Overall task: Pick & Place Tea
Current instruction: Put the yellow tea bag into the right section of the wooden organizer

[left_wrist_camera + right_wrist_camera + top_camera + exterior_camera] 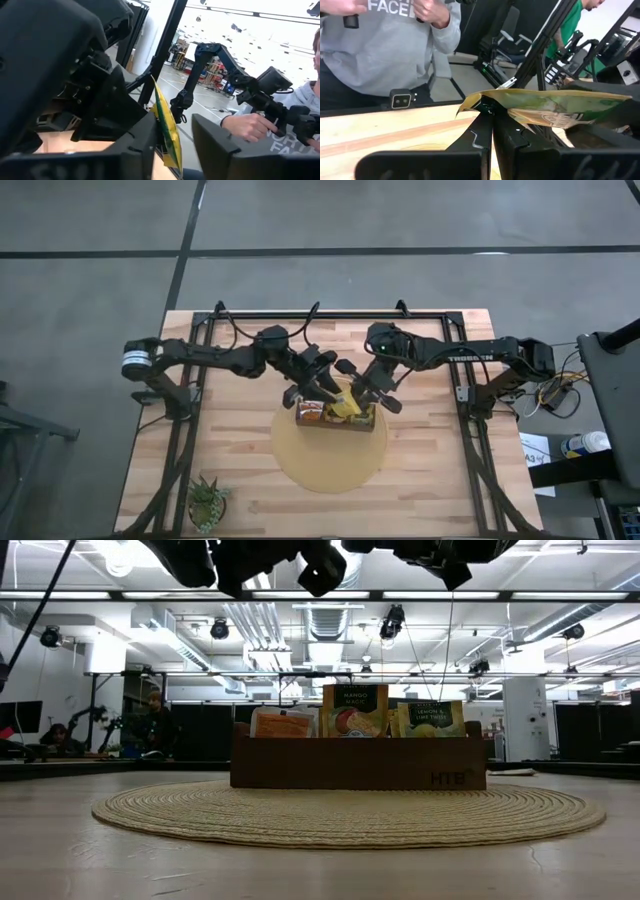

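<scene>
A green-and-yellow tea sachet (347, 408) is lifted above the long brown box (335, 420), between my two grippers. My right gripper (487, 125) is shut on one end of it. My left gripper (175, 150) comes from the other side and stands open. The sachet (169, 131) shows edge-on between its fingers, close to one finger and apart from the other. The box (358, 762) rests on a round woven mat (350, 812). An orange sachet (283, 724), a mango sachet (354, 710) and a lemon one (432, 718) stand upright in it. My right gripper pinches a corner of the sachet (481, 103) between its two shut fingers. The sachet is lifted clear of the box and reaches away from the fingers toward the left arm. My left gripper has the sachet's other end between its fingers; whether a finger touches it, I cannot tell.
A small green plant (208, 502) stands at the table's near left corner. A black frame (330, 315) runs along the table's far and side edges. A person in a grey sweatshirt (395, 45) stands just beyond the near edge, hands (246, 126) on controllers.
</scene>
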